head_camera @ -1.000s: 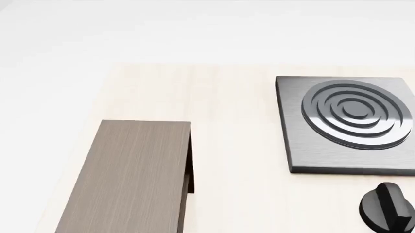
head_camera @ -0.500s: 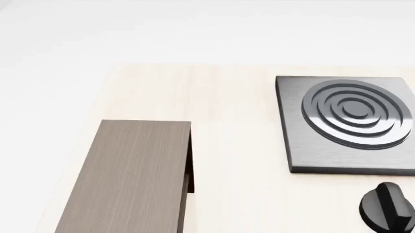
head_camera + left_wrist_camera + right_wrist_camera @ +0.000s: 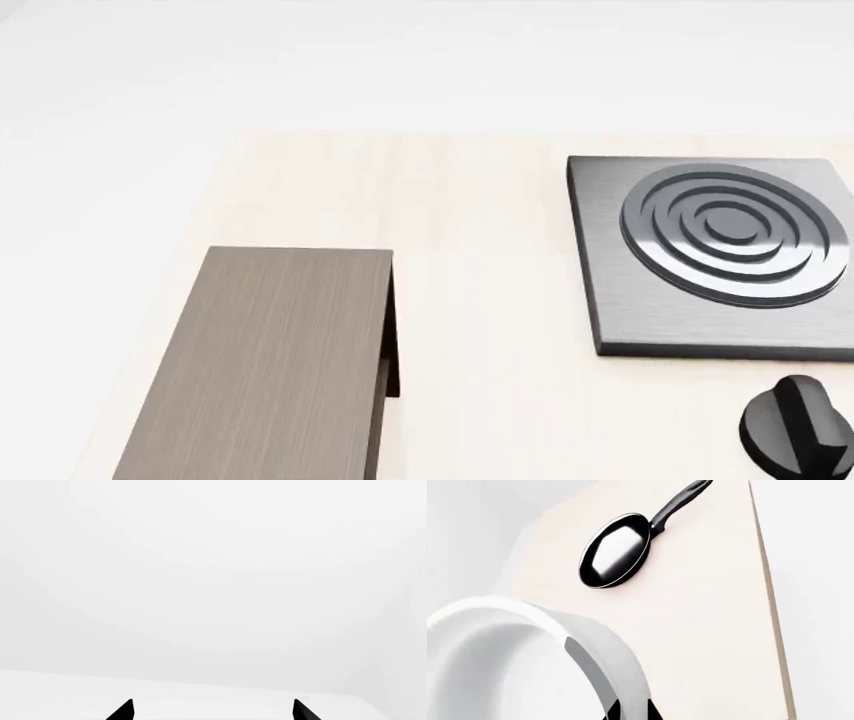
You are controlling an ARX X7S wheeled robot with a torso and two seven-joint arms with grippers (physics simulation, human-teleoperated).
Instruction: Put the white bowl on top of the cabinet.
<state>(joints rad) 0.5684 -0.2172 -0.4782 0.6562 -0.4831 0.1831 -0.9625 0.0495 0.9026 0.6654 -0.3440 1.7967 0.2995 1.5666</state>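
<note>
Not yet done — cabinet [image 3: 267,370] top bare in the head view, flat grey-brown wood grain above dark sides, a long box on the pale counter [image 3: 467,250]. White bowl [image 3: 514,665] seen only from the right wrist camera, very close: thick rounded rim, glossy, deep. Right gripper [image 3: 627,710] with one dark finger inside the wall and another outside, apparently pinching the rim — judged a grip taken or about to be. Whether the bowl is off the counter, impossible to tell. Left: carry across and set down on the cabinet. Left gripper [image 3: 212,711] aimed at blank white, fingers spread wide, holding nothing. Elsewhere: brushed grey square stove plate [image 3: 721,250] with raised rings, black knob [image 3: 797,428], black frying pan [image 3: 617,550], shiny inside.
</note>
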